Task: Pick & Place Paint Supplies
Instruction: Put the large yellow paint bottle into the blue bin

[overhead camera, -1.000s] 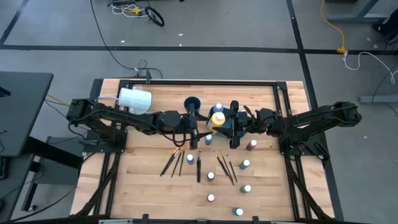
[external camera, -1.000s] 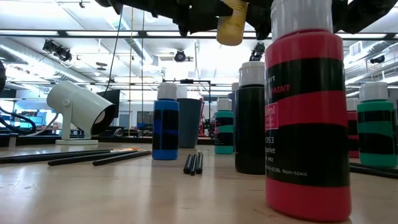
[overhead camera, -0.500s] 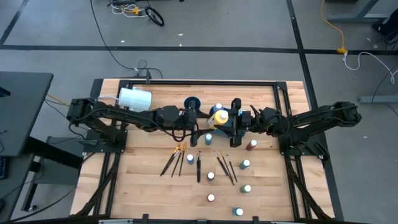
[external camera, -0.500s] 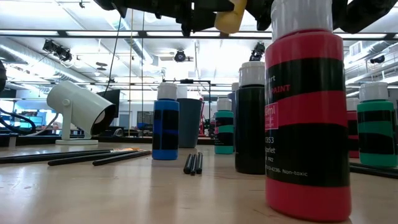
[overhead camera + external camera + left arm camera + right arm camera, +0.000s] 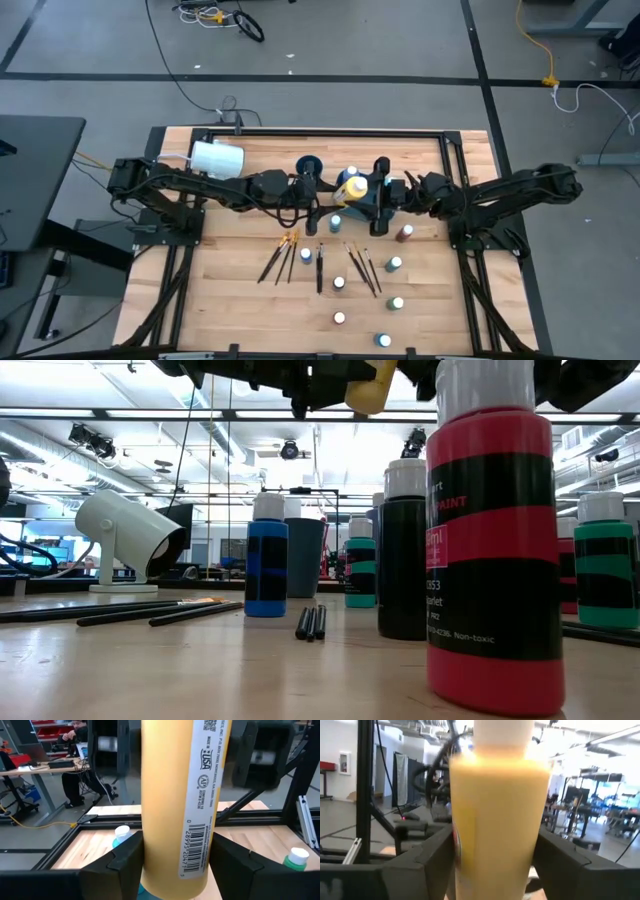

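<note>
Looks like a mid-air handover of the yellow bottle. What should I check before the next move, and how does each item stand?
1. Yellow paint bottle lifted off the table: ok.
2. Left gripper jaws against both sides of the bottle: ok.
3. Right gripper around the same bottle, gripping or released: cannot tell.
4. Red bottle and its neighbours on the table upright: ok.
5. Brushes lying flat, away from both arms: ok.

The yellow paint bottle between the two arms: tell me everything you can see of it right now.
The yellow paint bottle is a tall cylinder, plastic by its look, with a white cap and a white label strip bearing a barcode and small print. It is lifted clear of the table above its middle. The left gripper has a finger against either side of it; the right gripper is around it too, but whether it is gripping or has let go, I cannot tell.
</note>
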Tool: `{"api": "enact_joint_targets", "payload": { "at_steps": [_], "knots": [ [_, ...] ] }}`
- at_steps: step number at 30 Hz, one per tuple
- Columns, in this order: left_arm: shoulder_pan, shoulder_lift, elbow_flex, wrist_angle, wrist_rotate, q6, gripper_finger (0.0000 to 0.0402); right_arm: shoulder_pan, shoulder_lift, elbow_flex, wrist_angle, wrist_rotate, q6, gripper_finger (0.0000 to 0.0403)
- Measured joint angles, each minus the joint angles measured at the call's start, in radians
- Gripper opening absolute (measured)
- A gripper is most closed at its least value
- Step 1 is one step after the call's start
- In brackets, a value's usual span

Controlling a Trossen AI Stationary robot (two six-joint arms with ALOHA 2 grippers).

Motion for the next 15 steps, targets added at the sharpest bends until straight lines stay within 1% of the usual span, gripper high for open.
{"api": "enact_joint_targets", "payload": {
  "at_steps": [4, 9, 12, 15],
  "knots": [
    [0.000, 0.000, -0.001, -0.018, -0.008, 0.001, 0.0202, 0.000, -0.041, 0.001, 0.011, 0.002, -0.002, 0.0262],
    [0.000, 0.000, -0.001, -0.024, -0.033, 0.007, 0.0205, 0.000, -0.098, 0.001, 0.003, 0.003, 0.001, 0.0264],
    [0.000, 0.000, -0.001, -0.022, -0.033, 0.009, 0.0205, 0.000, -0.128, 0.001, -0.036, 0.004, -0.004, 0.0258],
    [0.000, 0.000, -0.001, -0.024, -0.033, 0.011, 0.0202, 0.000, -0.153, 0.001, -0.079, -0.017, -0.023, 0.0246]
  ]
}}
